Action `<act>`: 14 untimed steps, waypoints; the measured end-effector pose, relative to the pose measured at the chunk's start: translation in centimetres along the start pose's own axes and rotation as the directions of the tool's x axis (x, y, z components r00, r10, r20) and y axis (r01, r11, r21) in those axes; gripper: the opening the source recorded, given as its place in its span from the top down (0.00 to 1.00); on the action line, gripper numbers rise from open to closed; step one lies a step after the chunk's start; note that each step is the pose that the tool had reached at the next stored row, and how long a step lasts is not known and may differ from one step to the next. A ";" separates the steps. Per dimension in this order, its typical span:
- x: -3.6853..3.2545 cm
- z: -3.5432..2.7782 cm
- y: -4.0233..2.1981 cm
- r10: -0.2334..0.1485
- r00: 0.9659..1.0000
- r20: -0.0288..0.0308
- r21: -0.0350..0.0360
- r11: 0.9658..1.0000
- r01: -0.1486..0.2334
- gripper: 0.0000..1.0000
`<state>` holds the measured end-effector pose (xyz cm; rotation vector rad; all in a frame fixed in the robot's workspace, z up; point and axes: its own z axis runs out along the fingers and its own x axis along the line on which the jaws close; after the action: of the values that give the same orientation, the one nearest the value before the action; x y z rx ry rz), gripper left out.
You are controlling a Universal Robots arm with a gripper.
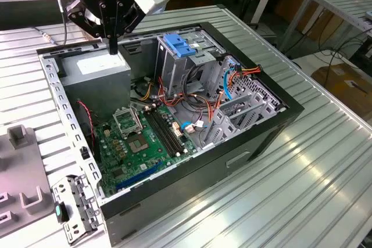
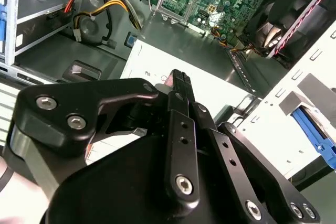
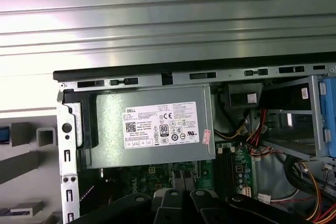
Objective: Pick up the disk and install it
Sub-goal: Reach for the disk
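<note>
Gripper in exterior view hangs over power supply inside open PC case, fingers pressed together, empty. Second wrist view: disk, blue rail showing, sits outside case wall. First wrist view: power supply w/ white label, ribbed worktop beyond.

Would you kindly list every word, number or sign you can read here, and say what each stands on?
White sticker on the grey power supply: "DELL" and "80 PLUS"; other printed lines, marks and a code square, too small to read reliably.
Small pink sticker at its edge: unreadable.
White tag by the drive cage: unreadable.
Motherboard lettering: unreadable.
</note>
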<state>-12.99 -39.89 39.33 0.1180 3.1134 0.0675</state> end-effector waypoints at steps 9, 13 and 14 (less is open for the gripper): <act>0.67 0.00 -0.05 0.000 1.000 -0.002 0.000 1.000 0.000 0.89; 0.94 0.00 -0.07 0.000 1.000 -0.003 0.000 1.000 0.000 0.89; 1.03 0.00 -0.08 0.000 1.000 -0.003 0.000 1.000 0.000 0.89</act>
<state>-14.02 -39.89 39.30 0.1183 3.1166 0.0675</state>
